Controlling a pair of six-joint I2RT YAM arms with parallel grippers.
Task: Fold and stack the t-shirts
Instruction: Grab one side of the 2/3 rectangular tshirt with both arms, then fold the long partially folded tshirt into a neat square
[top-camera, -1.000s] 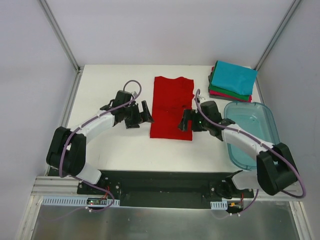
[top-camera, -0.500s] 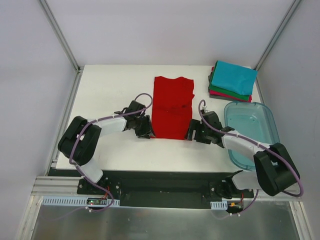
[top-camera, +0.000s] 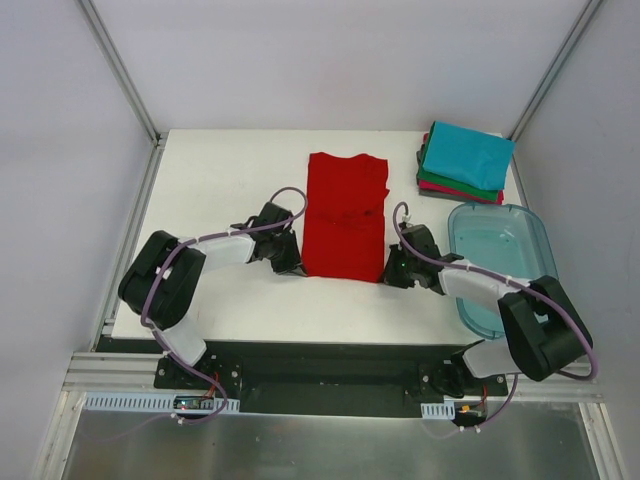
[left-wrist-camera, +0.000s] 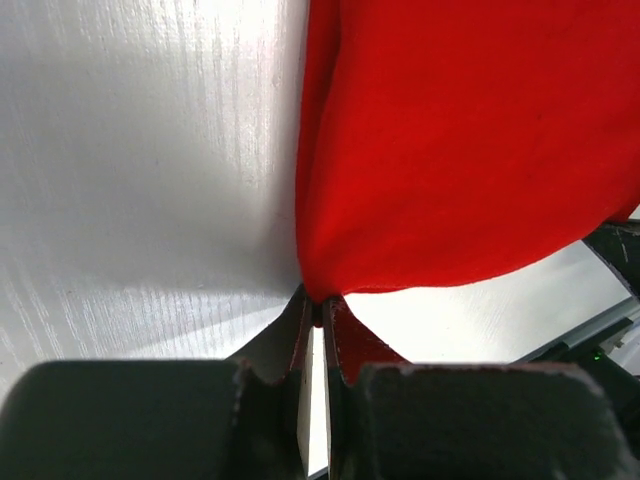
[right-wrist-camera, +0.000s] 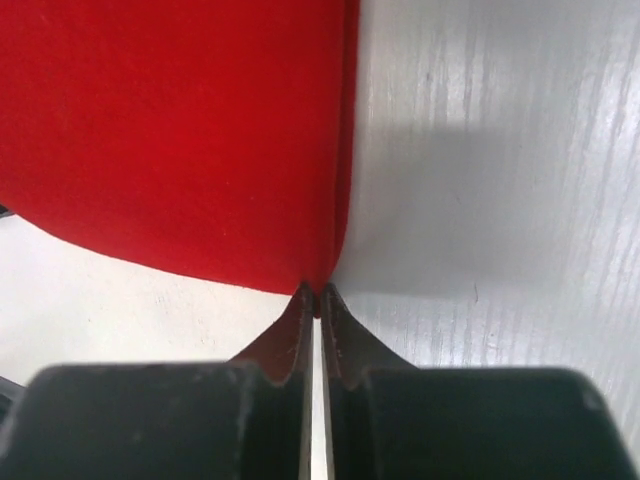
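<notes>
The red t-shirt (top-camera: 345, 215) lies flat as a long, narrowed panel. Its near hem stretches between the two tools, and the rest runs away ahead of them. The left tool (left-wrist-camera: 318, 310) is pinched tight on the near left corner, where the cloth bunches to a point right at its tips and spreads out ahead and to its right. The right tool (right-wrist-camera: 316, 300) is closed the same way on the near right corner, with red fabric fanning ahead and to its left. This looks like thin, limp cloth, very light, with no stiffness to carry a fold on its own. I reckon the corners are the right place to hold it, and both want lifting together or the hem will sag and twist. A shallow pinch could slip. Farther ahead of the right tool and off to its right sits the folded stack (top-camera: 465, 160) of teal, green and crimson tees on the white surface (top-camera: 230, 180). The clear bluish tub (top-camera: 505, 260) is close on that tool's right side.
</notes>
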